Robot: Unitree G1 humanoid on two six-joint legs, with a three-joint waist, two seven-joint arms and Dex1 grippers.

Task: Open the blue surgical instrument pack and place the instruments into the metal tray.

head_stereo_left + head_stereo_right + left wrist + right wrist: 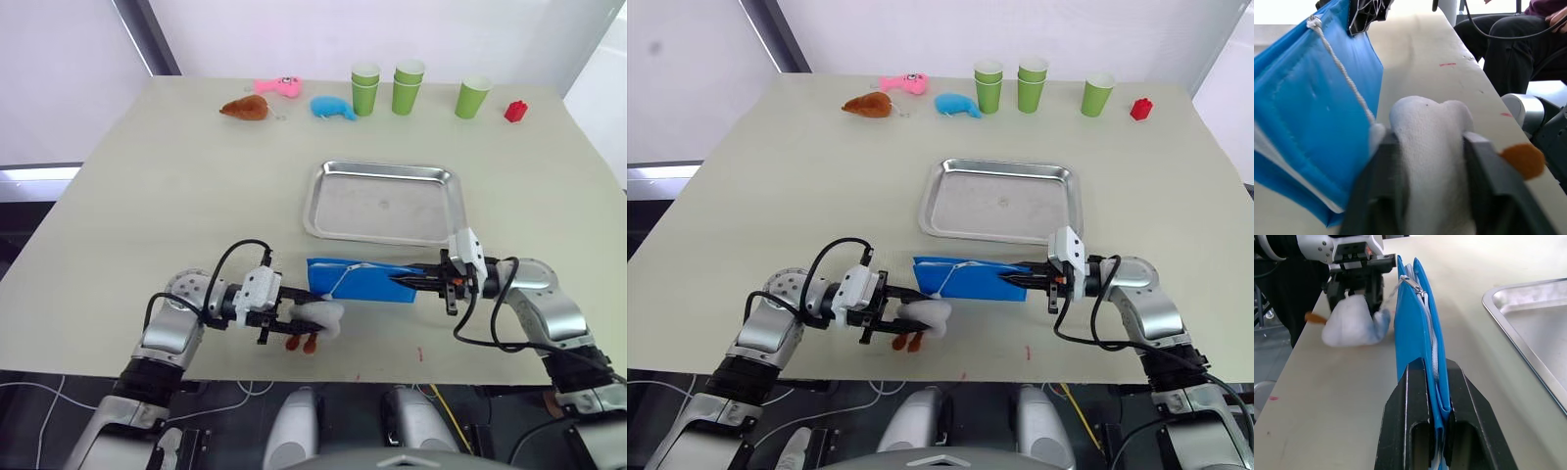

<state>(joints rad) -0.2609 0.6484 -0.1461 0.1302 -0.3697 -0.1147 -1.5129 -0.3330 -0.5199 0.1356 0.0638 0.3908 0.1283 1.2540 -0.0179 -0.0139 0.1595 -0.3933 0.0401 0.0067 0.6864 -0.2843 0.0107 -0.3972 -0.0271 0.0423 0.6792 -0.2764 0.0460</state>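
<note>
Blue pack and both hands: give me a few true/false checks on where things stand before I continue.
1. The right hand is clamped on the edge of the blue pack. True.
2. The left hand holds the pack's zipper. False: it grips a white plush toy beside the pack.
3. The metal tray holds instruments. False: it is bare.
4. The pack lies between the tray and the table's near edge. True.

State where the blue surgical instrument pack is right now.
The blue surgical instrument pack lies near the table's front edge, just before the metal tray, its right end clamped by the right hand.
</note>
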